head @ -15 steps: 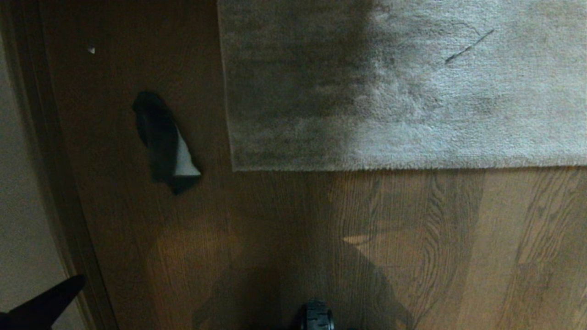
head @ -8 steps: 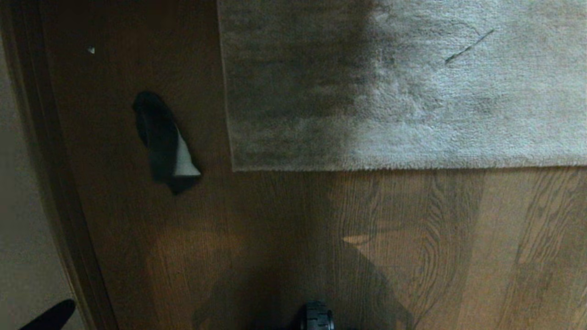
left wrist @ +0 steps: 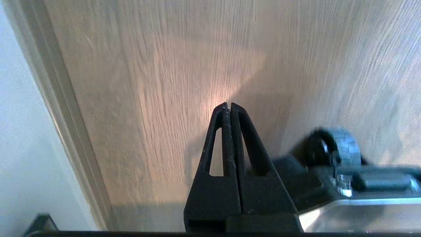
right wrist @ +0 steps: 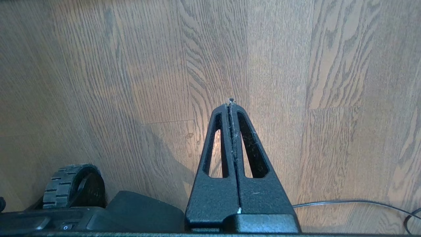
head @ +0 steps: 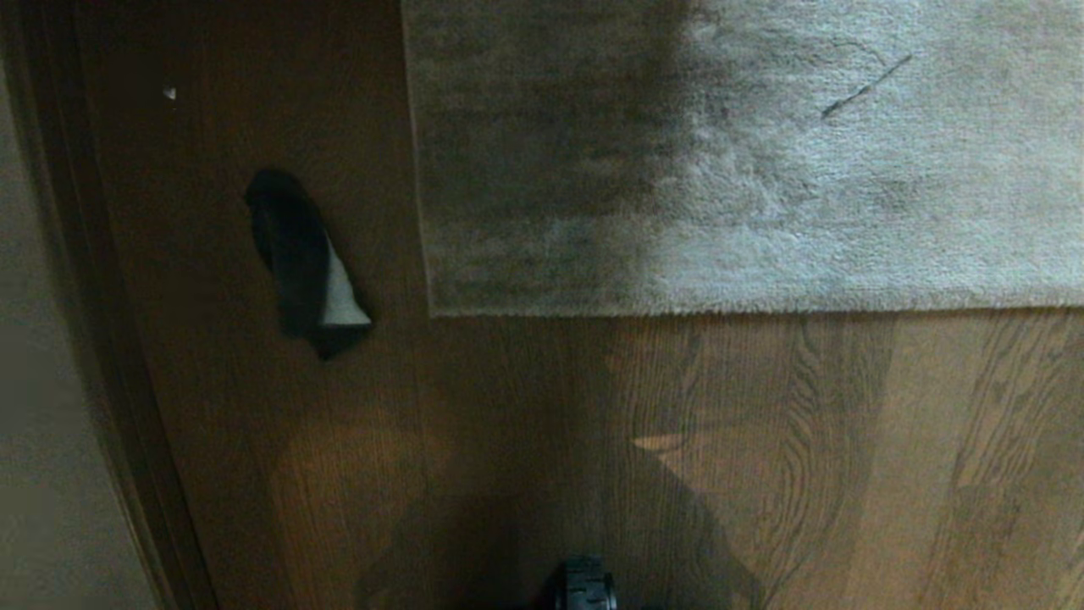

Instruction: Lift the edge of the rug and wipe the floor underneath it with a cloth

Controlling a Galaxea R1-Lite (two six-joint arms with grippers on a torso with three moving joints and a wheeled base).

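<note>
The pale plush rug lies flat across the top of the head view; the rug edge (head: 677, 307) runs straight to a corner (head: 435, 310). Brown plank floor (head: 847, 457) fills the area below it. To the left of the corner, a small crumpled piece (head: 306, 269) lies on the floor, mostly dark in shadow with one pale tip; it looks like the cloth. Neither gripper shows in the head view. My left gripper (left wrist: 227, 105) is shut and empty over bare floor near the wall. My right gripper (right wrist: 231, 103) is shut with only lint on its fingers, also over bare planks.
A wall and dark baseboard (head: 110, 381) run down the left side, and the baseboard (left wrist: 69, 112) also shows in the left wrist view. The base's wheel (head: 584, 586) sits at the bottom centre. A thin cable (right wrist: 355, 201) lies on the floor near the right arm. A dark streak (head: 865, 86) marks the rug.
The black tip of my left gripper moved up and out of the head view's lower left corner. The rug and the crumpled piece have not moved.
</note>
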